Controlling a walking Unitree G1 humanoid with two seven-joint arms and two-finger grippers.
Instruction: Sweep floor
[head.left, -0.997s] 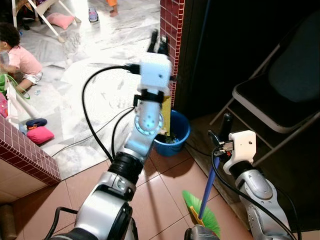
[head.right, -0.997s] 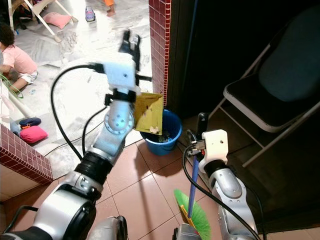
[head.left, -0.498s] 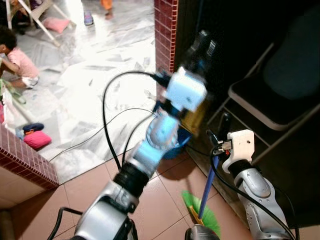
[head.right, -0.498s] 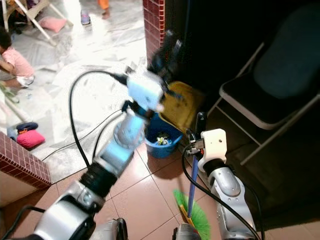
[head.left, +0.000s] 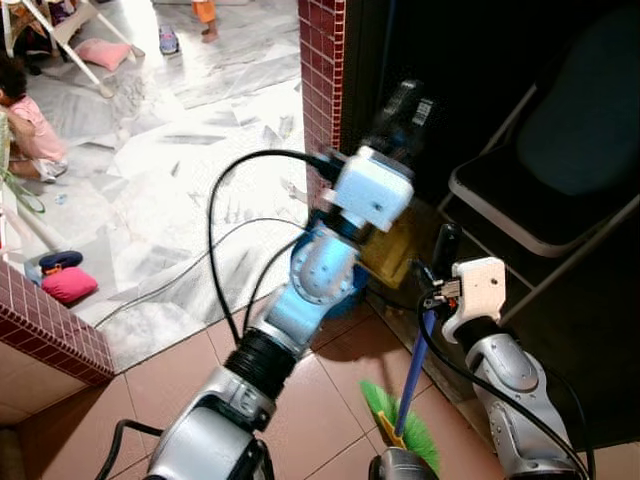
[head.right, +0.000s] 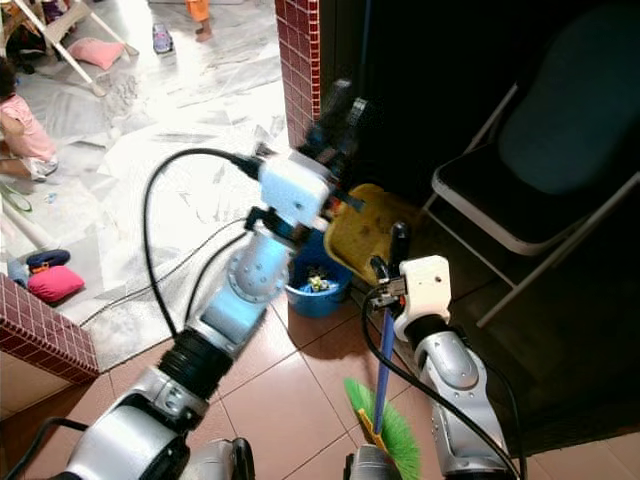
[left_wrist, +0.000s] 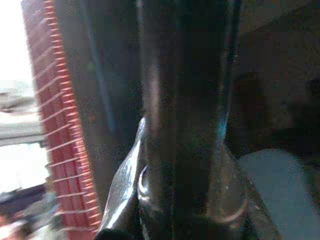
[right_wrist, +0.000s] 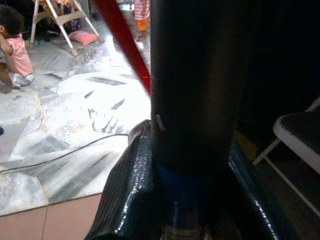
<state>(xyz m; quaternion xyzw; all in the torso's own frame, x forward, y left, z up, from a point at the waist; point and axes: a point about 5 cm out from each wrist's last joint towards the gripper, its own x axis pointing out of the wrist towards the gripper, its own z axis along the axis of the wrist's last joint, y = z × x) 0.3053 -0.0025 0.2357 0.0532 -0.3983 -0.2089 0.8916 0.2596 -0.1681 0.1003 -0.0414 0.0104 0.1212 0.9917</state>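
Observation:
My left gripper (head.left: 405, 105) is raised in front of the dark doorway, shut on the dark handle of a yellow dustpan (head.right: 362, 226). The dustpan hangs tilted just right of a blue bucket (head.right: 312, 288) holding some debris. In the left wrist view the dark handle (left_wrist: 185, 115) fills the space between the fingers. My right gripper (head.right: 400, 248) is shut on the blue handle of a broom (head.right: 384, 365), held upright, with its green bristles (head.right: 398, 432) on the tiled floor at my feet. The right wrist view shows the broom handle (right_wrist: 192, 100) clamped between the fingers.
A folding chair (head.left: 545, 170) stands close on the right. A red tiled pillar (head.left: 320, 60) edges the doorway, and a low tiled wall (head.left: 50, 325) is at the left. Cables (head.left: 170, 280) cross the marble floor. A child (head.left: 25, 115) sits far left beside a pink cushion (head.left: 70, 283).
My left arm has swung the dustpan from above the bucket to its right, toward the dark corner by the chair. The right arm and broom have stayed put.

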